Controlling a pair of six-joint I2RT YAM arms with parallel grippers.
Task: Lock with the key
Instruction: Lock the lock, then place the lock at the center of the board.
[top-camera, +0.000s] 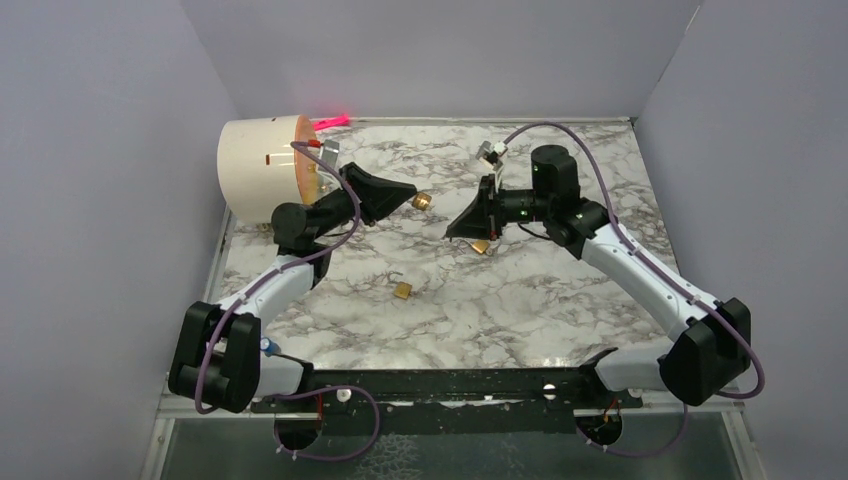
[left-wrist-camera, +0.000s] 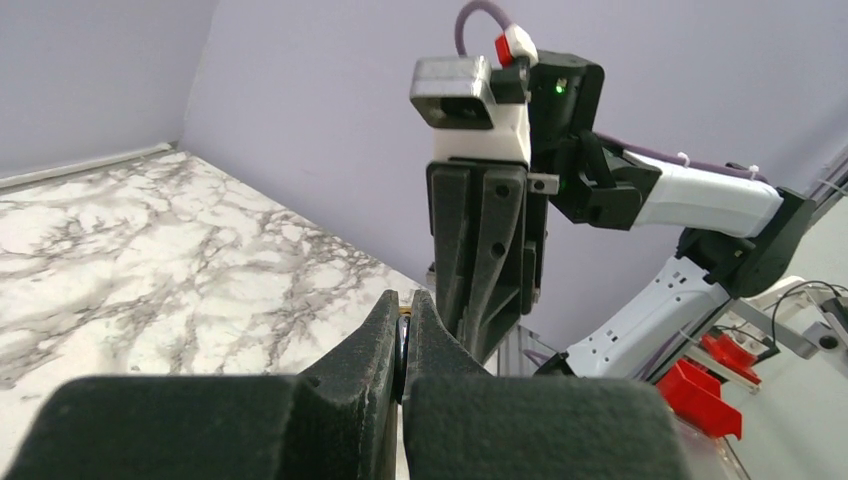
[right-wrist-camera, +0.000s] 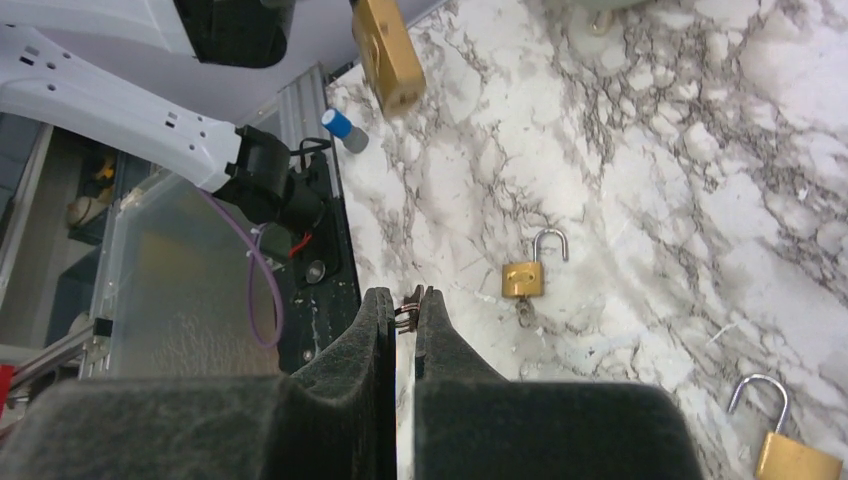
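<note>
Black padded fingers (left-wrist-camera: 350, 350) of the left gripper (left-wrist-camera: 403, 325) are pressed together on a sliver of brass. The overhead view shows this to be a small brass padlock (top-camera: 423, 200), held above the grey-veined marble table (top-camera: 560, 300). Its gold body looks plain and blocky. The shackle is hidden in the jaws, so I cannot tell whether it is snapped home. A loose open-shackled brass padlock (top-camera: 402, 290) lies on the table, toward the arm bases from the held one. Right of the held padlock and just apart from it, the right gripper (right-wrist-camera: 405, 300) is pinched narrow on a small dark metal key (right-wrist-camera: 409, 303), with only its tip showing. Beneath that gripper lies a second loose brass padlock (top-camera: 481, 246). Key and held padlock do not touch, so I judge both pickups done, with insertion and turning left to do.
</note>
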